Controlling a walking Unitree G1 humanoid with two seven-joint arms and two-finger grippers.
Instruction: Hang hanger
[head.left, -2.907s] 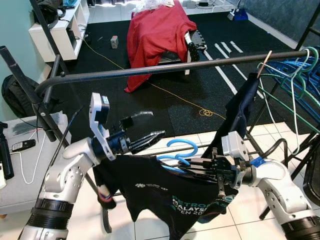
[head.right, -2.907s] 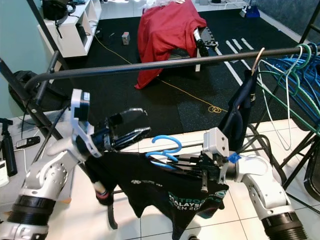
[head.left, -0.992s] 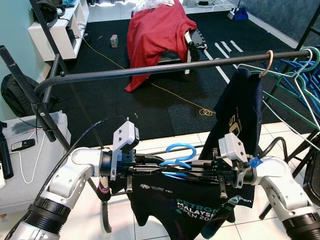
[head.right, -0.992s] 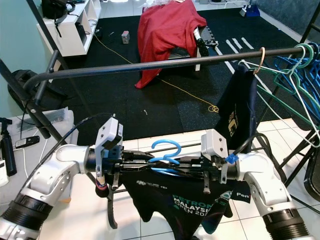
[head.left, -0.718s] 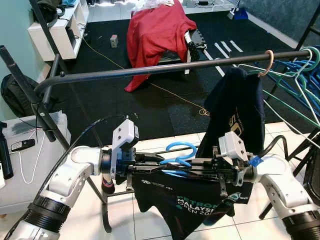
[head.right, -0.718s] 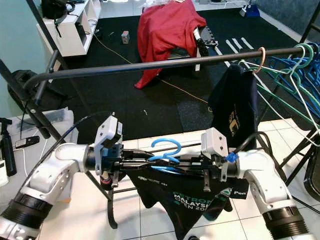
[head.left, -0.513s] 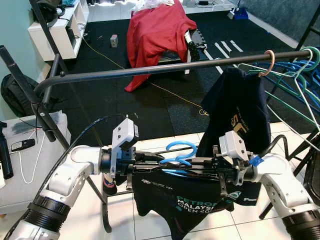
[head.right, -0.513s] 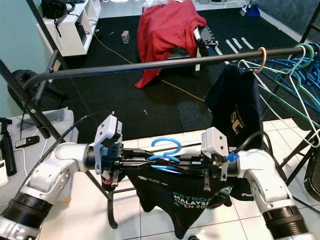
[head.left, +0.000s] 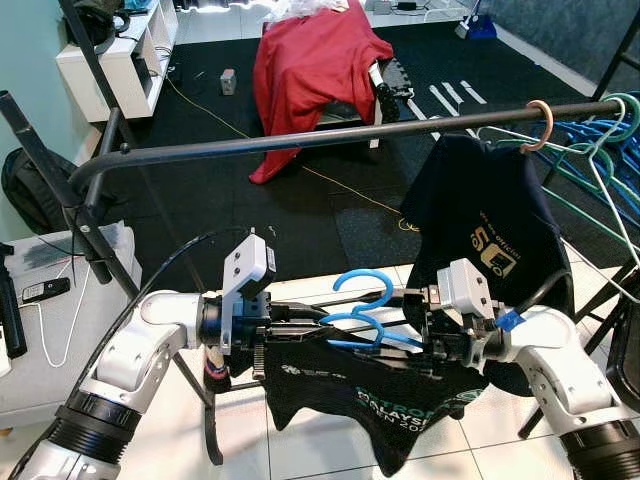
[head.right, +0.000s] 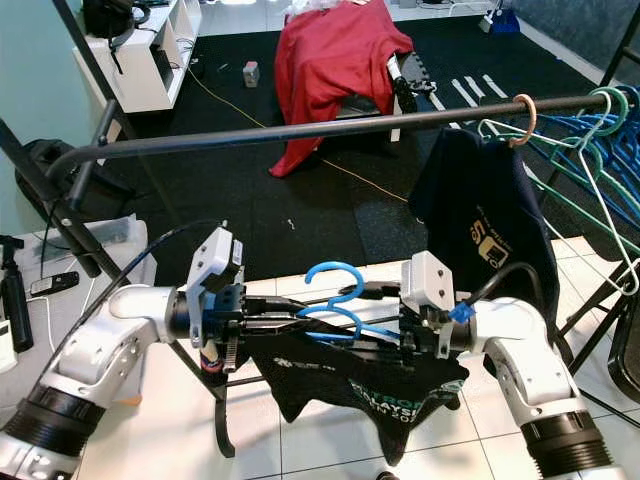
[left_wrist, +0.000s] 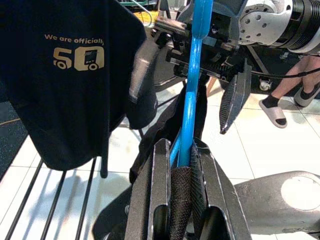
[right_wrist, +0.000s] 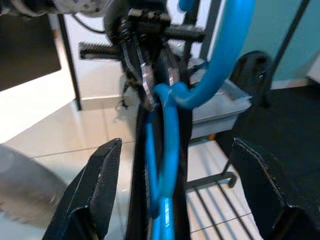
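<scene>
You are holding the blue hanger (head.left: 362, 312) with its dark shirt (head.left: 375, 395) low, below the rail (head.left: 330, 137), left gripper (left_wrist: 186, 165) clenching it while the right gripper (right_wrist: 177, 185) is spread open, so the shirt may be slipping off.

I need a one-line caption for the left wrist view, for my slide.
Left hand shut on a blue hanger carrying a dark shirt, facing the open right hand.
</scene>
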